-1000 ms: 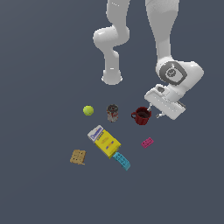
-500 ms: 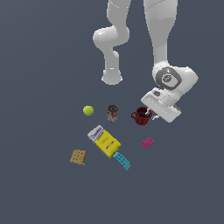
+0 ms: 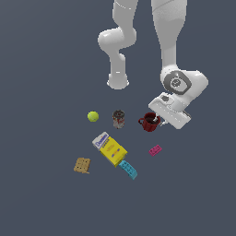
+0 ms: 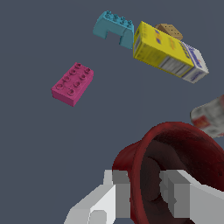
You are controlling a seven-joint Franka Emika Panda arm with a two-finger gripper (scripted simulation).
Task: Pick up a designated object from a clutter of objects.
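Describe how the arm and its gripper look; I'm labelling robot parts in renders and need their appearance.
The arm is smooth, glossy white with rounded tubular links and bulging joints. A grey circular cap with a ring marking sits on the wrist joint. The gripper has a boxy white body and two blocky, light grey fingers. No cables or lettering show.

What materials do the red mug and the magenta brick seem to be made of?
The mug looks like glazed ceramic: thick rim, faint sheen, dark inside; plastic is possible. The brick looks like matte moulded plastic: rows of studs on top, flat uniform colour. Both are renders, so this is only appearance.
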